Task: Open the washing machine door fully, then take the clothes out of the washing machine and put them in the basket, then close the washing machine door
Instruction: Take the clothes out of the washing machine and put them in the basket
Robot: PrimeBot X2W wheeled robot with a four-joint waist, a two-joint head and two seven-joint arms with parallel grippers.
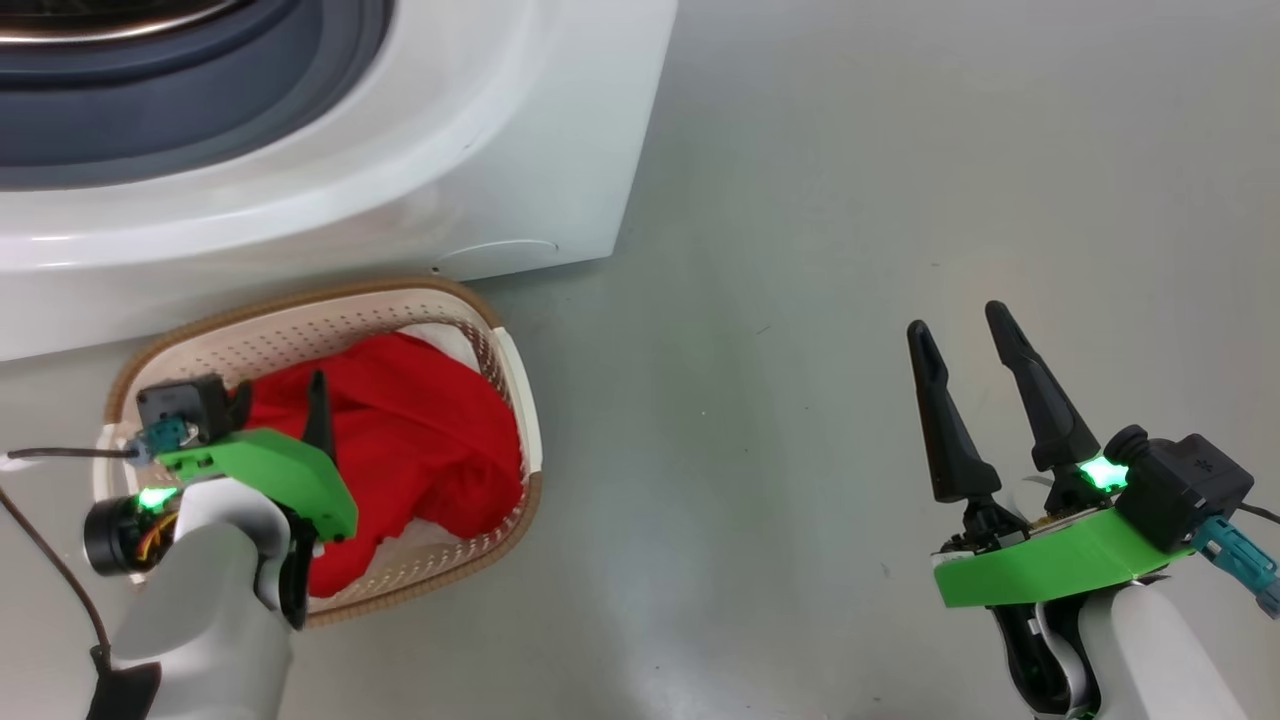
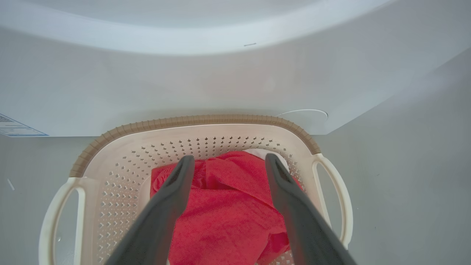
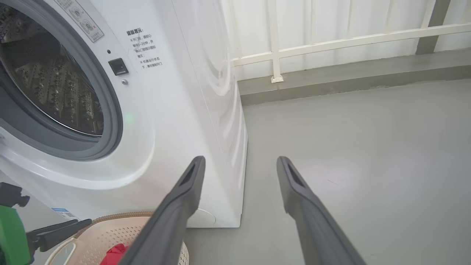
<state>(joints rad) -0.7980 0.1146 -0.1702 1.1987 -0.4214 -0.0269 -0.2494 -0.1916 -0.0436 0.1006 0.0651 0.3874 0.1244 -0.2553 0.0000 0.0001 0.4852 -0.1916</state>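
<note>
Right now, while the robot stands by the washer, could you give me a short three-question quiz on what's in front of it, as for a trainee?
1. True or false: the red clothes lie inside the basket.
2. Multiple choice: the left gripper is A) shut on the clothes, B) open over the clothes, C) reaching into the drum.
3. Fill in: the right gripper hovers open over the grey ____.
Key: 1 true; 2 B; 3 floor.
</note>
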